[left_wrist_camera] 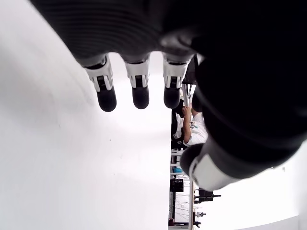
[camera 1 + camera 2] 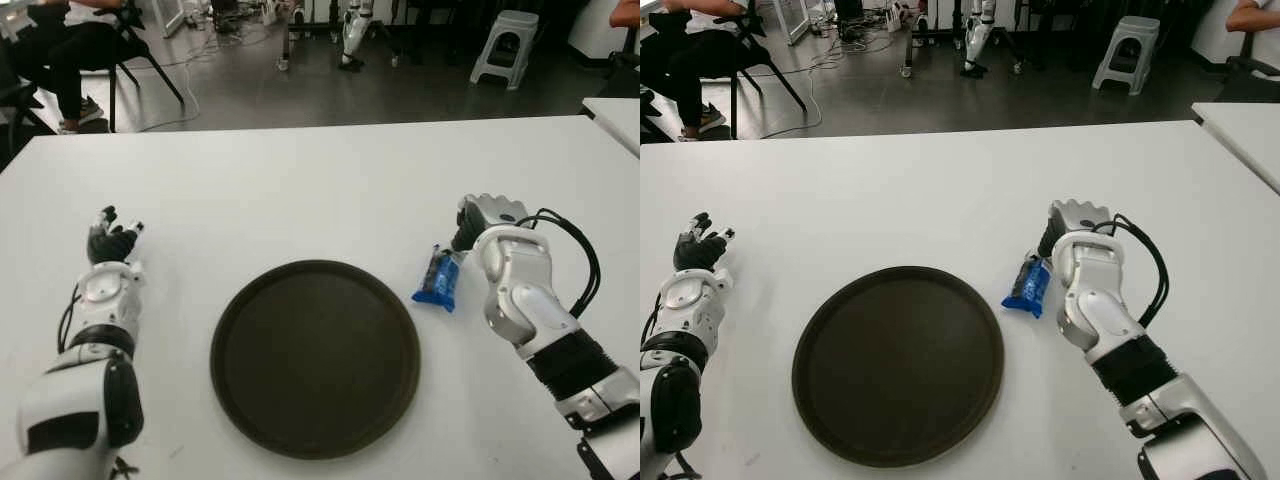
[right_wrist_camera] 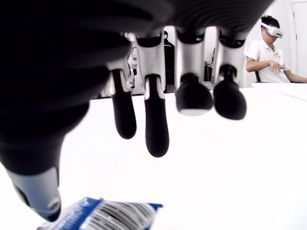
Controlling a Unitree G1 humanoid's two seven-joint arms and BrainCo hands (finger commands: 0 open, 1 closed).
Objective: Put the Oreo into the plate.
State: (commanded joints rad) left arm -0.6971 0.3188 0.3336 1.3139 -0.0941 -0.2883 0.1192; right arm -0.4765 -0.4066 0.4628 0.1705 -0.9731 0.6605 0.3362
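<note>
Oreo pack [image 2: 438, 279] on table [image 2: 320, 190] beside plate [image 2: 315, 358], right robot hand [image 2: 487, 225] over it, fingers loosely spread, empty

A white table [image 2: 320, 180] is stretching out ahead of both hands. Beyond its far edge, a grey plastic stool [image 2: 505, 45] is standing on the dark floor [image 2: 250, 95], ahead of the right hand, while a seated person [image 2: 60, 50] is occupying a black chair ahead of the left hand.
</note>
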